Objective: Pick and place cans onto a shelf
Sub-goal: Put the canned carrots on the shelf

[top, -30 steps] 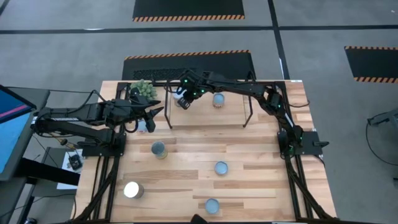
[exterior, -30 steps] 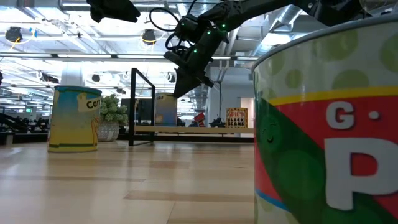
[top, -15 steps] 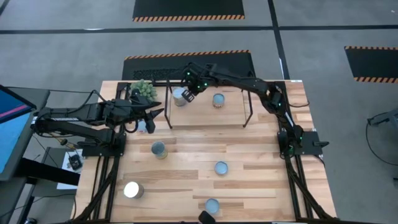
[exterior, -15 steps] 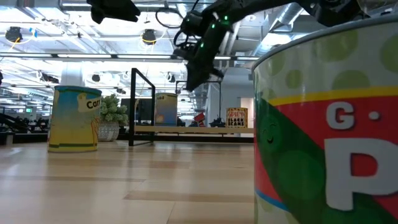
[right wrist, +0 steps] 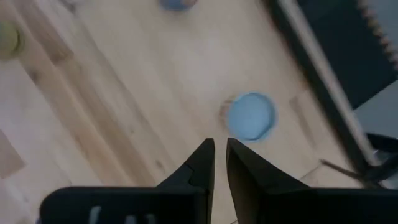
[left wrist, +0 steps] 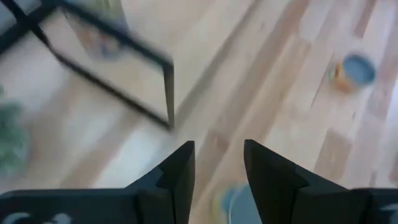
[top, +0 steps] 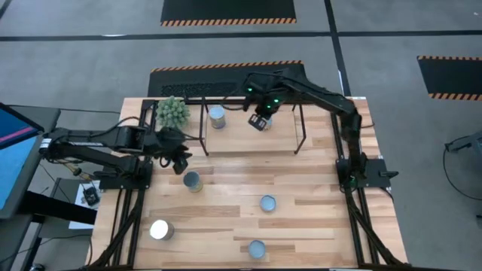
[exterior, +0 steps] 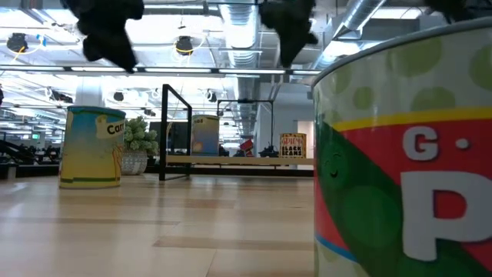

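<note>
High view: overhead, straight down, far enough to take in whole table [top: 301, 192] and both arms. Low view: at tabletop height, level across the boards, one can [exterior: 407, 154] very near the lens. Wrist views look down past dark fingers. All share the shelf [top: 248, 124].

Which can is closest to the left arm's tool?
The can just below the left tool, in front of the shelf's left leg. The other loose cans lie farther down the table.

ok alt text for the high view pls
Seen from above, a wooden table holds a black-framed shelf with two cans on it. The right end effector hangs over the shelf; the left end effector is near another can.
</note>
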